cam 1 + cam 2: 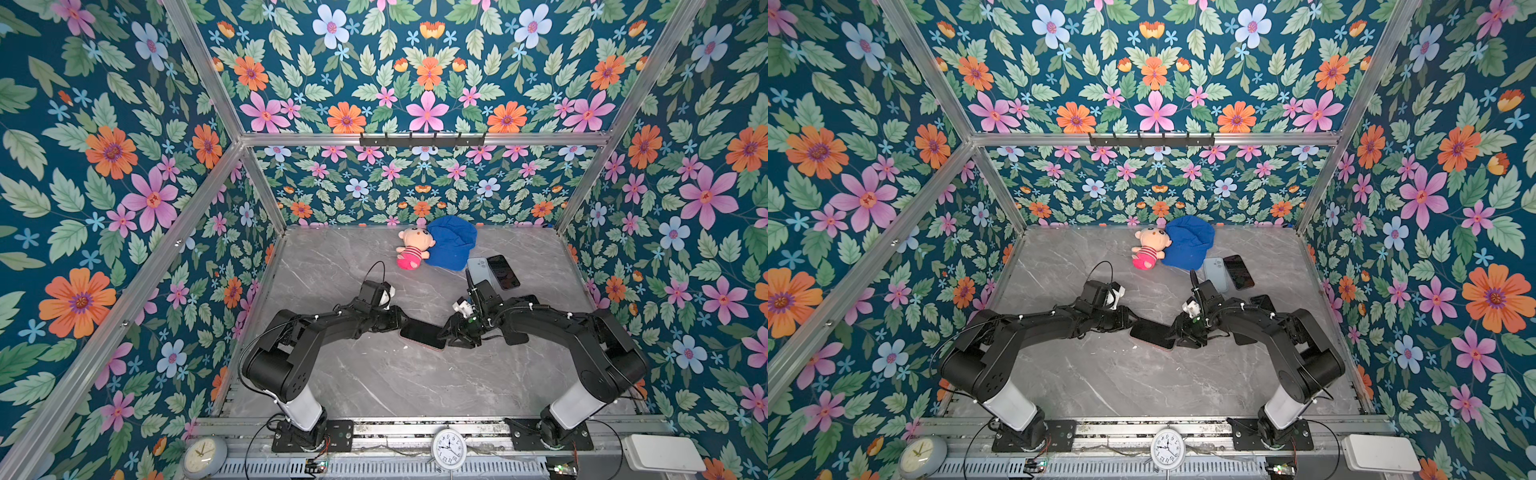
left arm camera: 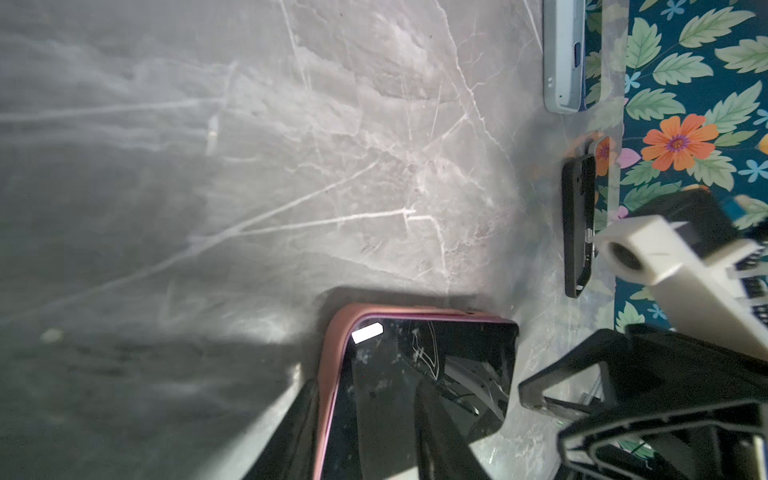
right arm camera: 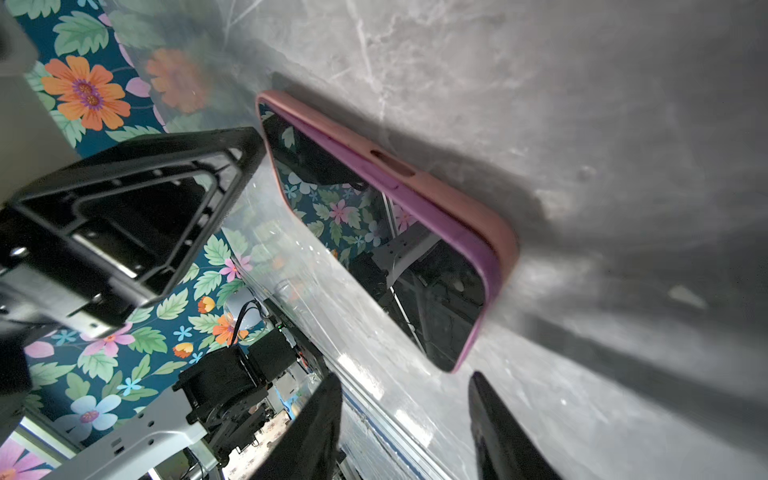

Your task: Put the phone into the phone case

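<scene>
The left gripper point(image 1: 400, 325) is part open around the 9 o'clock end of the phone point(image 1: 422, 334). Its wrist view shows one finger point(image 2: 291, 432) outside the rim of the pink case point(image 2: 332, 374) and the other lying on the glass. The right gripper point(image 3: 405, 401) waits at the 3 o'clock end with its jaws parted and nothing between them; the phone's end is just ahead of its tips.

The phone lies screen-up at the middle of the table point(image 1: 374, 382), sitting in the case. The rim wraps one long edge, but I cannot tell whether the opposite edge is seated.

I judge the phone a stiff, fairly heavy slab with slick, breakable glass, and the case soft and grippy. It is best held by the case's long edges and pressed near the corners, not mid-screen.

Toward 12 o'clock lie a plush doll point(image 1: 411, 249) and a blue cloth point(image 1: 451, 241).
</scene>
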Tool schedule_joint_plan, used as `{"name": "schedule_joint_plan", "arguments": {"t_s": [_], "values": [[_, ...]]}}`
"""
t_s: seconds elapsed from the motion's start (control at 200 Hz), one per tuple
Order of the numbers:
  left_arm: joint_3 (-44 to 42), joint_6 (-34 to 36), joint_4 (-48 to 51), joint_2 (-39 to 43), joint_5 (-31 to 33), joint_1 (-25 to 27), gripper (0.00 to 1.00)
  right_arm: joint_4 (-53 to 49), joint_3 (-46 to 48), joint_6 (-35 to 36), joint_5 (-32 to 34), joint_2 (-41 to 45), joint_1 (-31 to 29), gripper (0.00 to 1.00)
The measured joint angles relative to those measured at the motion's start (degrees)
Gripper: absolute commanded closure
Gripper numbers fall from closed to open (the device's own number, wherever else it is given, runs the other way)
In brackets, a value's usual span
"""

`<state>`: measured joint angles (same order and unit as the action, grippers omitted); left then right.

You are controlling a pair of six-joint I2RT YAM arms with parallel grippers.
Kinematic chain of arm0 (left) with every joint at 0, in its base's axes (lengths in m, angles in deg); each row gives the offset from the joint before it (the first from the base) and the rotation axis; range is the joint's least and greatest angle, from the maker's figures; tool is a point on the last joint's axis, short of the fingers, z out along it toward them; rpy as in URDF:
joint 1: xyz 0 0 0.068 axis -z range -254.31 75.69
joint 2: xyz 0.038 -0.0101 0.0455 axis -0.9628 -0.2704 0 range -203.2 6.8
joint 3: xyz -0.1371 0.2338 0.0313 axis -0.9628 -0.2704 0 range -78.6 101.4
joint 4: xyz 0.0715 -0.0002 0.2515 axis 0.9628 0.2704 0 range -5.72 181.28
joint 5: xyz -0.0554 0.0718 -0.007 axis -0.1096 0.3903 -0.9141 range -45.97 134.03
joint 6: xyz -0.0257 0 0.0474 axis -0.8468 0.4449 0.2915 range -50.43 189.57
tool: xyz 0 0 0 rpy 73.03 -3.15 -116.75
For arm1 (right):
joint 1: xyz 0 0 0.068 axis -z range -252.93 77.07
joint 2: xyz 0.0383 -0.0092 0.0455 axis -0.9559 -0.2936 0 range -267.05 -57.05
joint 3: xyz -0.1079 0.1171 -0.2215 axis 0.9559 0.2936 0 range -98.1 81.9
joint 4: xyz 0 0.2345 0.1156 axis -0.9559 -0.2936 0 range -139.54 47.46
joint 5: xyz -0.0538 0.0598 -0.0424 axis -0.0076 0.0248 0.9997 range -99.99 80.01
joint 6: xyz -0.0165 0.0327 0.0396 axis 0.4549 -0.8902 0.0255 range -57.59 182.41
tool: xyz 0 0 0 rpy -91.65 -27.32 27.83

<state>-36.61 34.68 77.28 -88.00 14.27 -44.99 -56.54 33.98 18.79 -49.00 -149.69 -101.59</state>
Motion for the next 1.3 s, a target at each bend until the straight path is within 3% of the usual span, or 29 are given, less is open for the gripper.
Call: {"name": "schedule_joint_plan", "arguments": {"t_s": [0.41, 1.3], "values": [[-1.6, 0.0, 0.9, 0.9, -0.2, 0.0, 0.58, -3.9, 1.5, 0.4, 7.7, 3.0, -4.1, 0.60], [-3.7, -1.1, -4.8, -0.2, -2.7, 0.3, 0.58, -4.5, -2.3, -0.3, 10.7, 0.4, -6.5, 0.71]]}}
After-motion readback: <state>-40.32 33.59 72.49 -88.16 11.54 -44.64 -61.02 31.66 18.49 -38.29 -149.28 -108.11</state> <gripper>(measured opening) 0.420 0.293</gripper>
